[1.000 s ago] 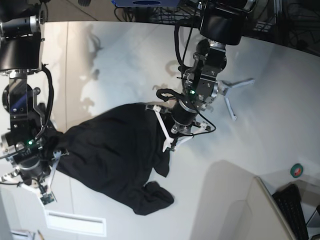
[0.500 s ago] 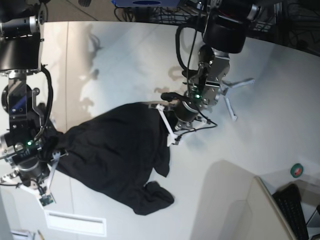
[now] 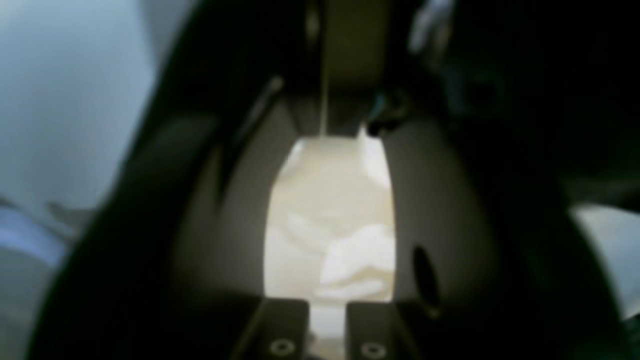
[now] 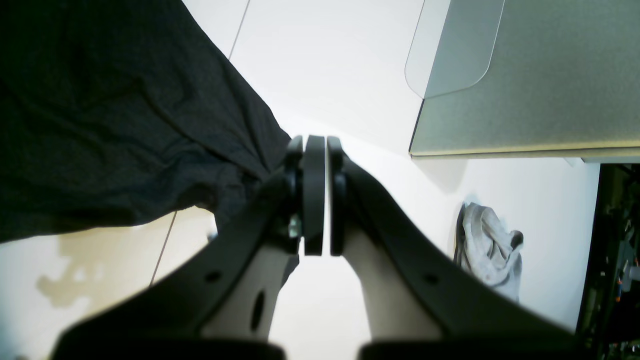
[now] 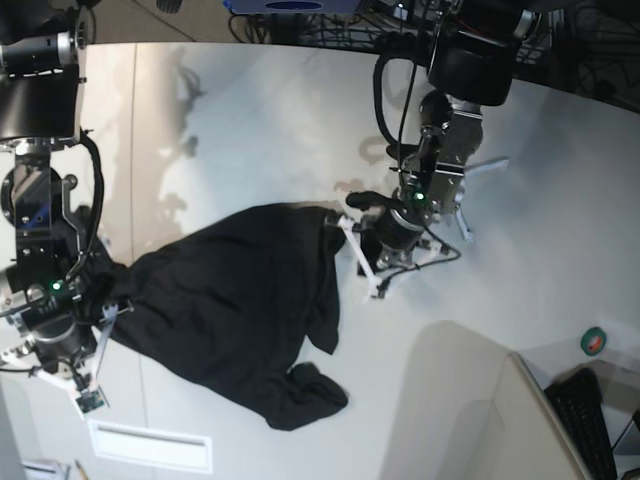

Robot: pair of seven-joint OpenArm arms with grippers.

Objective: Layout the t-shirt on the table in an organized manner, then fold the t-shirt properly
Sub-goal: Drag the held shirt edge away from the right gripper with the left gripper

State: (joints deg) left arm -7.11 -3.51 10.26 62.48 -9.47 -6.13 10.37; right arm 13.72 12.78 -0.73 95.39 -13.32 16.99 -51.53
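black cloth: one t-shirt point(image 5: 235, 310), wrinkled, spread across the left half of the off-white desk point(image 5: 250, 120). two arms in view. right gripper point(image 4: 315, 195) at the shirt's left edge, jaws pressed together, holding nothing. left gripper point(image 5: 362, 262) at the shirt's right edge, clenched, just clear of the cloth, pinching no fabric. one white y-shaped piece point(image 5: 470, 190) lies right of it. one grey rag point(image 4: 487, 252) well apart.
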